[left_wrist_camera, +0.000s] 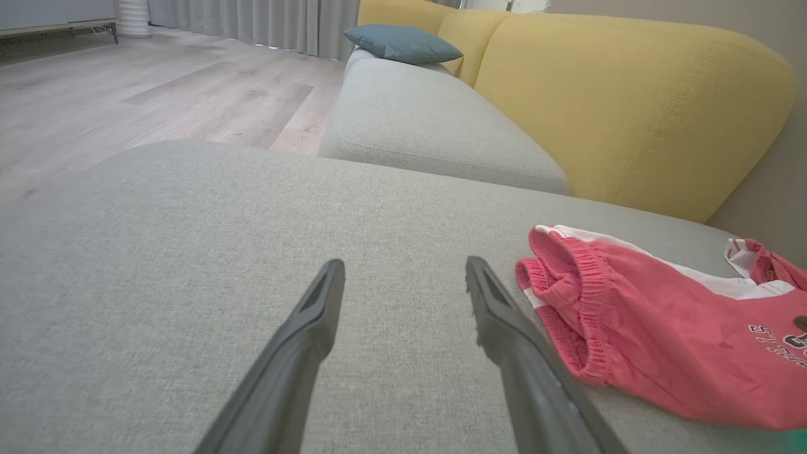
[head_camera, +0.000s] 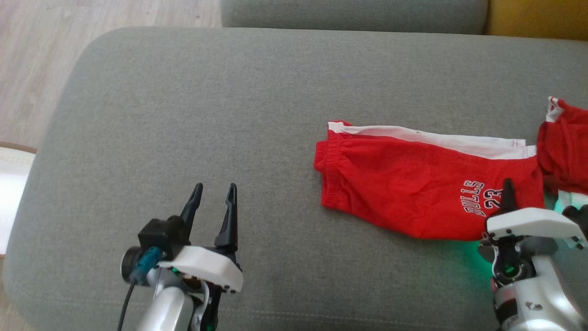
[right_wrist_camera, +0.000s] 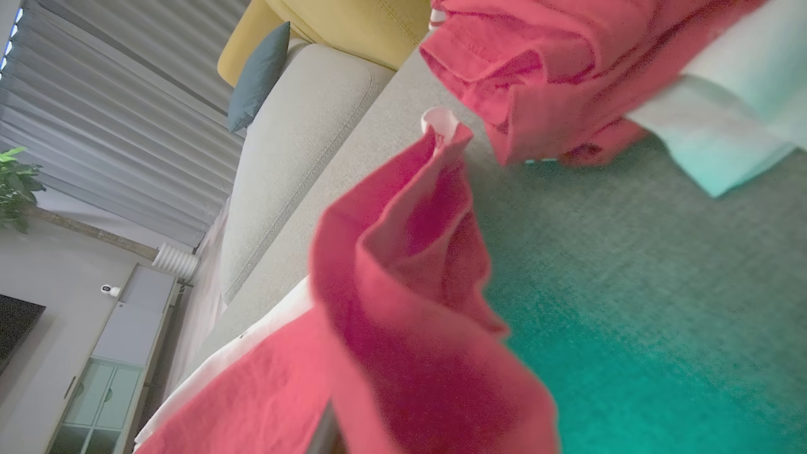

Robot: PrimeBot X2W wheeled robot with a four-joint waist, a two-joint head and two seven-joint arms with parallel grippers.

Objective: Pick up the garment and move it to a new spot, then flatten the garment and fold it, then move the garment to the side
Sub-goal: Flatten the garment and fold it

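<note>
Left gripper [head_camera: 215, 188] hovers with its fingers apart over bare fabric near the front edge of the broad grey fabric cushion [head_camera: 229, 92], well apart from the garment. Toward the right edge we see the soft red shorts with a white side stripe and a BULLS 23 print [head_camera: 395, 179], lying mostly flat, with the gathered waistband [head_camera: 328, 161] pointing toward the middle of the cushion.

Right gripper [head_camera: 507, 195] sits at the leg hem near the front right corner. One dark finger lies on top of the cloth and the other is hidden beneath. In the right wrist view the hem rises in a tented fold, so we judge it clamped on the shorts. A second bunch of red and white cloth [head_camera: 565, 147] lies at the right edge; whether it is part of the same garment we cannot tell.

We expect the shorts to be light and limp, sagging and creasing from a single pinch and dragging on the woven cushion. The elastic waistband is the firmer hold, so we would take one of its corners with the free gripper and let the cloth hang taut between both.
</note>
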